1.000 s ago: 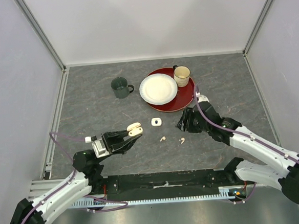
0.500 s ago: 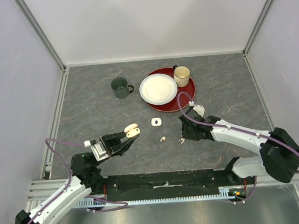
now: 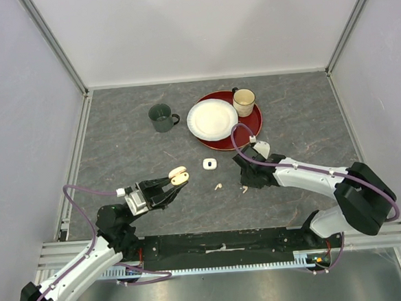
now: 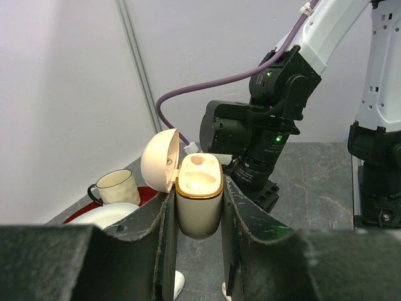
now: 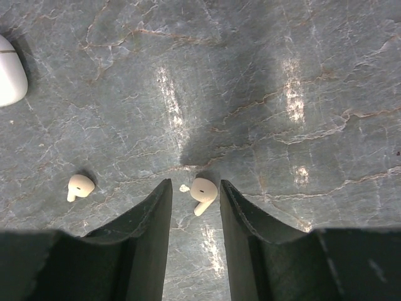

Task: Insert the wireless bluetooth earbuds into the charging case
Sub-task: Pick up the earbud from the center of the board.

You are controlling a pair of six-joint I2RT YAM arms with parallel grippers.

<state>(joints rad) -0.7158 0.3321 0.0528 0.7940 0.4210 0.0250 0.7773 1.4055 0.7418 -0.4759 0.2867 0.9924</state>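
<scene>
My left gripper (image 3: 172, 183) (image 4: 197, 191) is shut on a pale peach charging case (image 3: 178, 175) (image 4: 198, 195), held upright above the table with its lid swung open to the left. Its two hollows look empty. Two peach earbuds lie on the grey table. One earbud (image 3: 244, 188) (image 5: 203, 191) sits between the fingers of my right gripper (image 3: 247, 182) (image 5: 193, 188), which stands open around it, close on the right side with a gap on the left. The other earbud (image 3: 218, 186) (image 5: 79, 185) lies free to the left.
A small white closed case (image 3: 210, 163) (image 5: 9, 78) rests on the table near the earbuds. Behind it, a red plate (image 3: 249, 133) carries a white plate (image 3: 212, 119) and a beige mug (image 3: 244, 102). A dark green mug (image 3: 161, 117) stands at the back left.
My right gripper has moved down over the earbud, and its jaws have narrowed around it. The left gripper holds the open case almost still.
</scene>
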